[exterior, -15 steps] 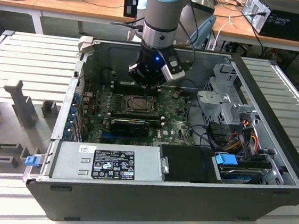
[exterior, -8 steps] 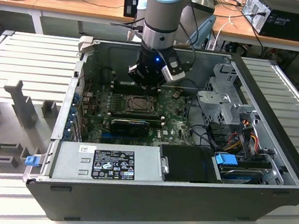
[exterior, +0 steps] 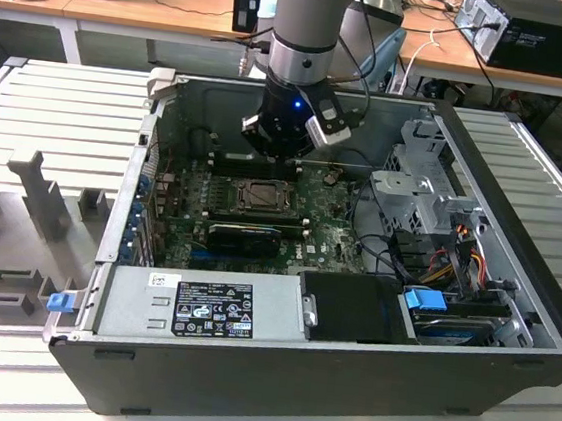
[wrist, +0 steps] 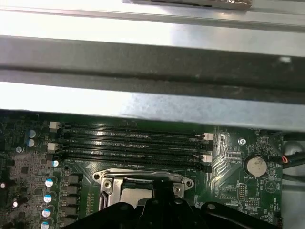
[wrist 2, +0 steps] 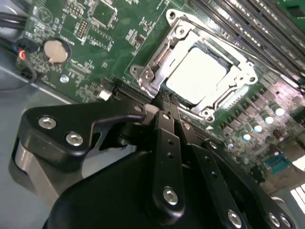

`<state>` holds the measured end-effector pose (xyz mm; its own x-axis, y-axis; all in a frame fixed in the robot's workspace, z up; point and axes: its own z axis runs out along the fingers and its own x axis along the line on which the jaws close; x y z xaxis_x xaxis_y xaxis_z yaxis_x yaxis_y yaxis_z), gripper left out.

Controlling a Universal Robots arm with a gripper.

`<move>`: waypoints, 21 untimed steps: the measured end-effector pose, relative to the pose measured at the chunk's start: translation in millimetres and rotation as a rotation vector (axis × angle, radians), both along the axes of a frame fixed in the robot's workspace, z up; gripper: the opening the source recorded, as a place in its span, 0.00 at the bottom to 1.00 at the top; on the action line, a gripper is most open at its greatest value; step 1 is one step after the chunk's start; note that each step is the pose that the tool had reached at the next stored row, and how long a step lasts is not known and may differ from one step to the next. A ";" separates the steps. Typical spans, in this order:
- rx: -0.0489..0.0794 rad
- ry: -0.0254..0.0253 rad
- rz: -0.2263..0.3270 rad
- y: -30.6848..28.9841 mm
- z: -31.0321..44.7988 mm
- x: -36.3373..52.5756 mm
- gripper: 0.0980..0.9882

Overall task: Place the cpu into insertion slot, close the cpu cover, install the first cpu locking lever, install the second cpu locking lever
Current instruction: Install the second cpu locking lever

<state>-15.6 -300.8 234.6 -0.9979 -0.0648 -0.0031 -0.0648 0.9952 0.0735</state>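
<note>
Black two-finger gripper (wrist 2: 164, 102) clenched, fingertips together, holding nothing, poised at the edge of the square dark insertion slot with silvery metal rim (wrist 2: 143, 76). Pale silver-grey square cpu (wrist 2: 195, 76) lying seated inside, thin silver hinged cpu cover (wrist 2: 217, 98) closed around it. Beyond, long black memory slots (wrist: 128, 140) on green motherboard (wrist 2: 86, 28).

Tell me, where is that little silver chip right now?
The cpu sits in the insertion slot on the green board, framed by the cpu cover, just beyond the hand in the second wrist view, beside the long memory slots.
</note>
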 end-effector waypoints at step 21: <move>0.000 0.0000 -0.001 -14.3 11.6 0.0 0.01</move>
<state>-15.6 -315.0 246.2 -0.9979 -0.0642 -0.0031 -0.0643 0.9952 0.0735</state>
